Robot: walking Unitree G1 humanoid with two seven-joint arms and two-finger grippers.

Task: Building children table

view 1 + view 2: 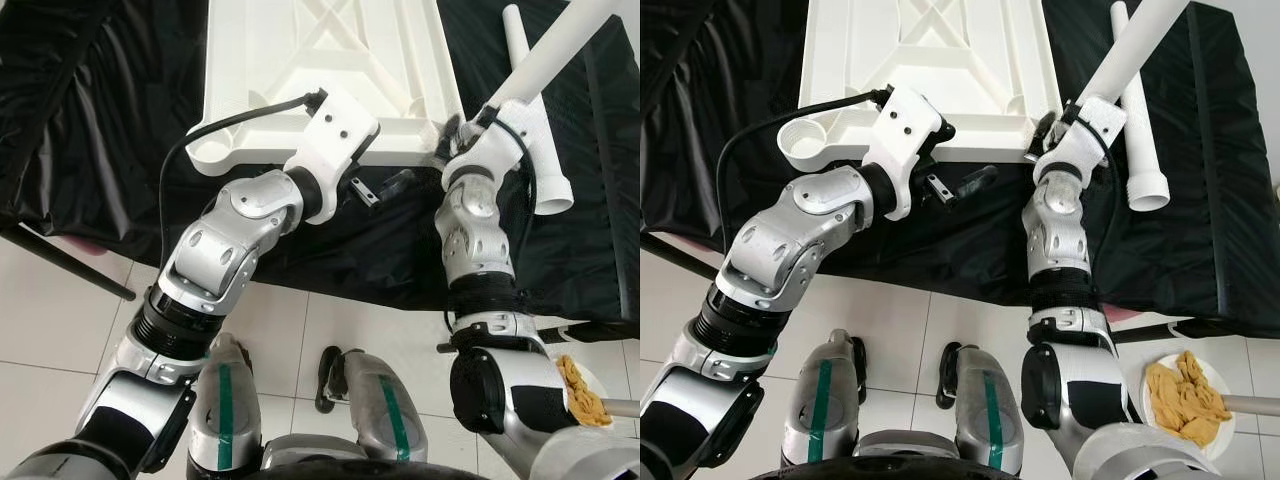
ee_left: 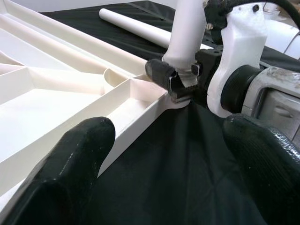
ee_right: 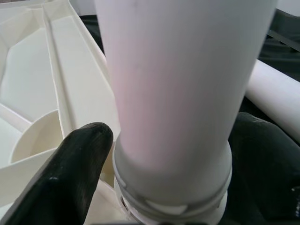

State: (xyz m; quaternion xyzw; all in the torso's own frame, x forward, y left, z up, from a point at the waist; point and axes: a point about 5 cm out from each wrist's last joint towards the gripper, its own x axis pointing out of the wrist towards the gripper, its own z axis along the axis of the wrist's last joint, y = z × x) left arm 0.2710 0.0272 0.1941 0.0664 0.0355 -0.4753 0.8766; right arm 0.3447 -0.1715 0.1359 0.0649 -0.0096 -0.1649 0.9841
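Right gripper (image 2: 180, 84) is open around white table leg (image 1: 1130, 50) at near-right corner socket of upturned white tabletop (image 1: 930, 60) on black cloth (image 1: 1200, 200); left gripper (image 1: 958, 186) hovers near edge, fingers apart.

I see the far end of the white table top (image 1: 930, 60) cut off by the head views' upper edge. The leg between the right gripper's fingers also runs out of frame at its upper end. I cannot see the corner socket beneath the right gripper (image 2: 180, 84). The left gripper (image 1: 960, 185) fingertips are partly hidden behind its wrist housing.
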